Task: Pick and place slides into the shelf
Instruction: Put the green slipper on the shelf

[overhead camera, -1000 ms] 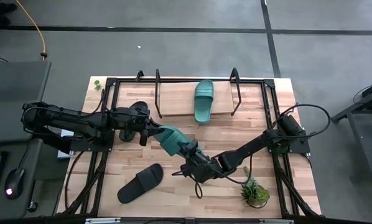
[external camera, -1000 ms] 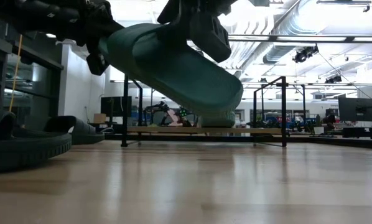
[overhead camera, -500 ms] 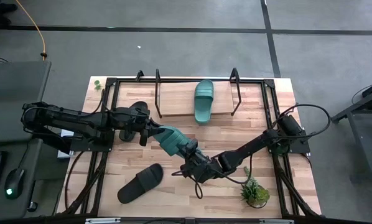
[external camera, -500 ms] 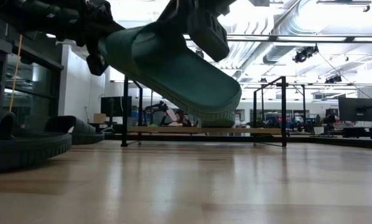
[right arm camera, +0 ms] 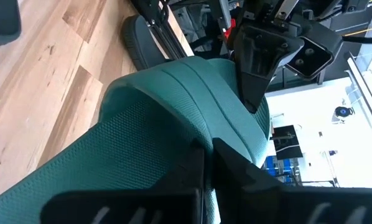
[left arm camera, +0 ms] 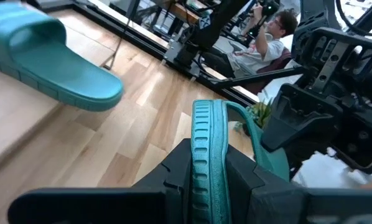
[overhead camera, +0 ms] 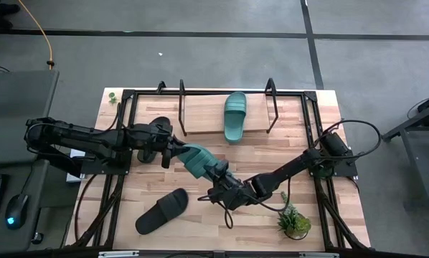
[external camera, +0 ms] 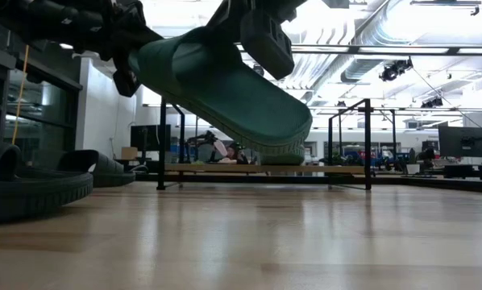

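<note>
Hanging in mid-air between both arms, a teal-green open-toe rubber slide sandal [overhead camera: 197, 160] sits clear of the light wooden tabletop [overhead camera: 272, 154]; the low view shows open space under its sole. Left gripper [overhead camera: 173, 151] pinches one end, its fingers pressed on either side of the ribbed sole edge, plain in the left wrist view. Right gripper [overhead camera: 220, 179] has its fingers pressed together on the other end, clamped over the textured teal surface as the right wrist view shows. Judgement: a two-handed hold like this suits a hand-over or a re-grip, so the sandal can be turned to lie flat on the shelf.

The shelf, a pale wooden board in a black metal tube frame with upright posts [overhead camera: 200, 115], lies at the table's far side. A second teal-green slide [overhead camera: 234, 116] already lies on it, right of centre, leaving bare board to its left. A black slide [overhead camera: 162, 210] lies on the table near the front, well apart from the shelf; another black slide [overhead camera: 156, 130] lies partly hidden under the left arm. A small green potted plant [overhead camera: 295, 222] stands near the right arm, a snag risk.
</note>
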